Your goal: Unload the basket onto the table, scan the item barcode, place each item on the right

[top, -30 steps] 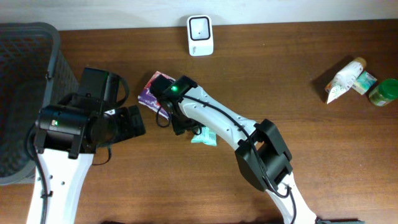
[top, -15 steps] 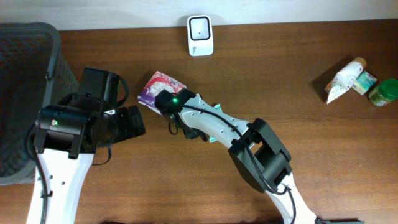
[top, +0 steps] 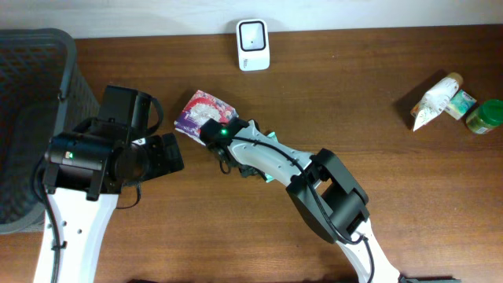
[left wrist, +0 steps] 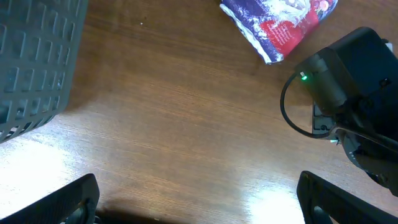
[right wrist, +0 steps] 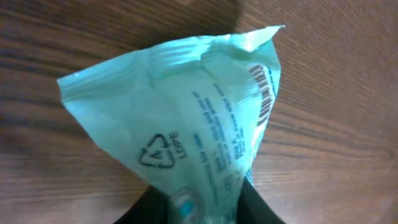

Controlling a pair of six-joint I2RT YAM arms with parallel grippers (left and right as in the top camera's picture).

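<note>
A pale teal packet (right wrist: 186, 118) lies on the wooden table, a barcode (right wrist: 264, 90) printed along its right edge. My right gripper (right wrist: 202, 208) is shut on the packet's lower end, which bunches up between the dark fingers. Overhead, the packet (top: 265, 175) peeks out from under the right gripper (top: 240, 163). The white scanner (top: 253, 45) stands at the table's back edge. My left gripper (left wrist: 199, 205) hangs open over bare wood, left of the right arm (left wrist: 354, 99), with nothing between its fingers (left wrist: 74, 199).
A purple and red packet (top: 200, 110) lies just behind the right wrist and also shows in the left wrist view (left wrist: 280, 25). A dark mesh basket (top: 31, 118) stands at the far left. A white pouch (top: 436, 100) and a green jar (top: 485, 116) sit at the far right.
The right gripper has drawn off the purple and red packet to the right and closed on the teal packet. The left arm has not moved.
</note>
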